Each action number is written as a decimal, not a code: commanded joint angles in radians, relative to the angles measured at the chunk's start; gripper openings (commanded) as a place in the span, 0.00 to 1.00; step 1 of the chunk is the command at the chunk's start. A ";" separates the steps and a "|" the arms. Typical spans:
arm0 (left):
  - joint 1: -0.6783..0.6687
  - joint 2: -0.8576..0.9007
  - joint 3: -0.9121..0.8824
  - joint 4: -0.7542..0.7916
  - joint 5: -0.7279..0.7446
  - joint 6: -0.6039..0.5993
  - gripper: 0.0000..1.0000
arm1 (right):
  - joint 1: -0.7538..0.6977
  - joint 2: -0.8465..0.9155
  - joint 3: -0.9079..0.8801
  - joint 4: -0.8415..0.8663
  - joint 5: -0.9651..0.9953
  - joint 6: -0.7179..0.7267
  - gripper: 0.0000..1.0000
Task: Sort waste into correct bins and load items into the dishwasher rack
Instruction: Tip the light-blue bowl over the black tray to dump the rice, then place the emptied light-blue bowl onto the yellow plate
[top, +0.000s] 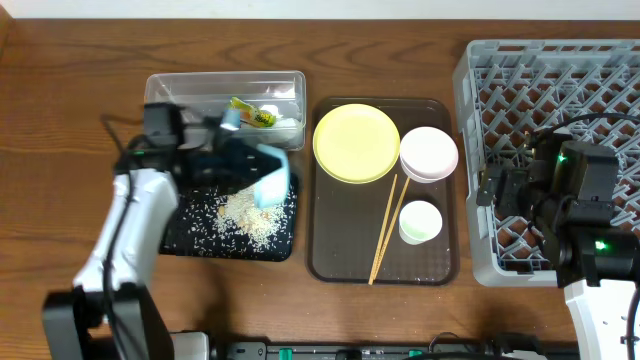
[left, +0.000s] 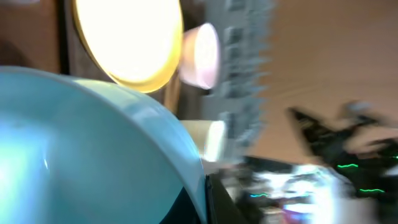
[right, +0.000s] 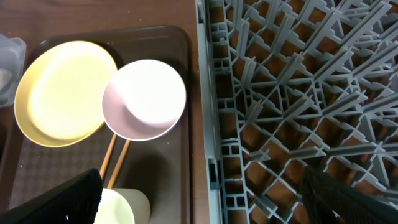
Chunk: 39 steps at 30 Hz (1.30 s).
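The worktop (top: 60, 80) carries the grey dishwasher rack (top: 500, 70) at the right of the overhead frame; no item shows in it. The brown serving tray (top: 330, 255) sits at centre. It holds the yellow plate (top: 356, 142), the white-pink bowl (top: 428, 153) overlapping the plate's edge, the white cup (top: 419, 221) and the two chopsticks (top: 388, 228).

At centre left, the black tray (top: 190, 235) lies just below the clear tub (top: 190, 85). The tub holds the snack wrapper (top: 255, 113) and white scraps, so dry waste appears to be kept apart from food.

The left arm reaches up from the lower left. Its pincer (top: 243, 158) is clenched on the light blue bowl (top: 272, 175), which is held steeply tilted above the black tray. The tilt evidently serves to tip out food, as rice grains (top: 250, 215) lie heaped beneath it.

The right arm stands over the rack's left side. Its pincer (right: 205, 205) is released, the jaws wide apart and holding nothing, apparently waiting.
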 joint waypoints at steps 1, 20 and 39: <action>-0.158 -0.041 0.031 0.088 -0.402 -0.008 0.06 | 0.010 0.000 0.019 0.003 -0.004 -0.009 0.99; -0.624 0.327 0.030 0.771 -1.061 0.075 0.06 | 0.010 0.000 0.019 0.003 -0.004 -0.009 0.99; -0.626 0.283 0.031 0.698 -0.638 0.040 0.64 | 0.010 0.000 0.019 -0.012 -0.004 -0.009 0.99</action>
